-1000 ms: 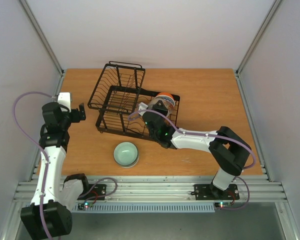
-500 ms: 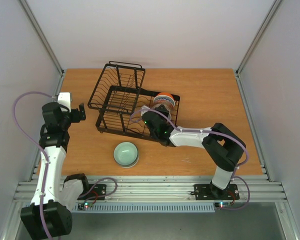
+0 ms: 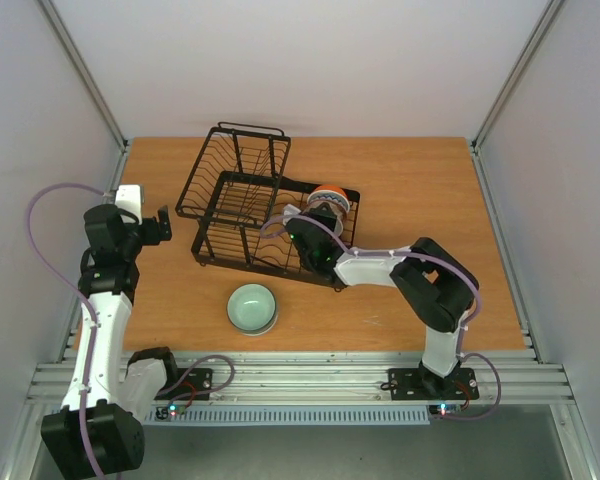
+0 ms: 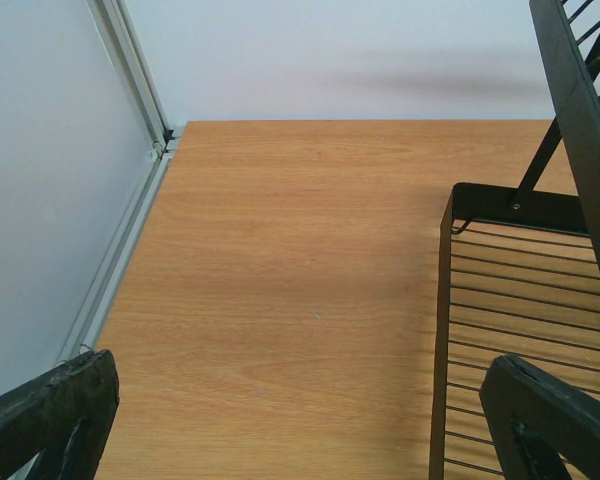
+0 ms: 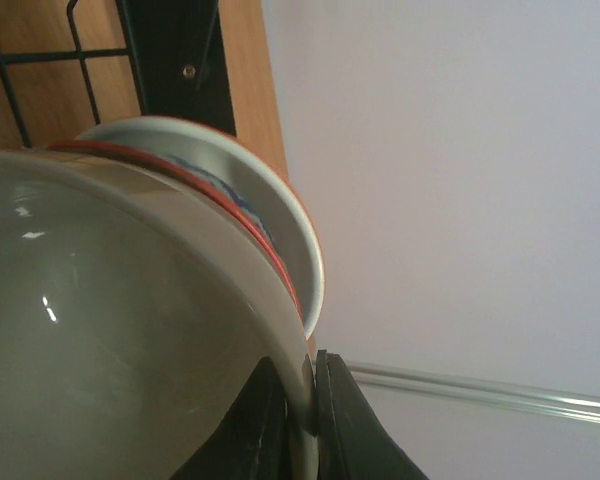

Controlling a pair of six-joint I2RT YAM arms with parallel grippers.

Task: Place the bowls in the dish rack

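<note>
The black wire dish rack (image 3: 242, 205) stands in the middle of the table. An orange-rimmed patterned bowl (image 3: 330, 197) stands on edge in its right part. My right gripper (image 3: 300, 226) is over the rack just in front of that bowl. In the right wrist view it (image 5: 302, 400) is shut on the rim of a cream bowl (image 5: 110, 330), which lies close against the orange-rimmed bowl (image 5: 280, 230). A pale green bowl (image 3: 252, 307) sits on the table in front of the rack. My left gripper (image 3: 164, 224) is open and empty, left of the rack.
In the left wrist view the rack's edge (image 4: 450, 330) lies at the right, with bare wooden table (image 4: 280, 280) between my fingers (image 4: 50, 415). A metal frame rail (image 4: 120, 210) and grey wall bound the left side. The smaller basket section (image 3: 235, 165) rises at the rack's back left.
My right arm has folded its elbow in toward the left, and the wrist with the cream bowl has shifted slightly farther into the rack. The left arm has not moved.
</note>
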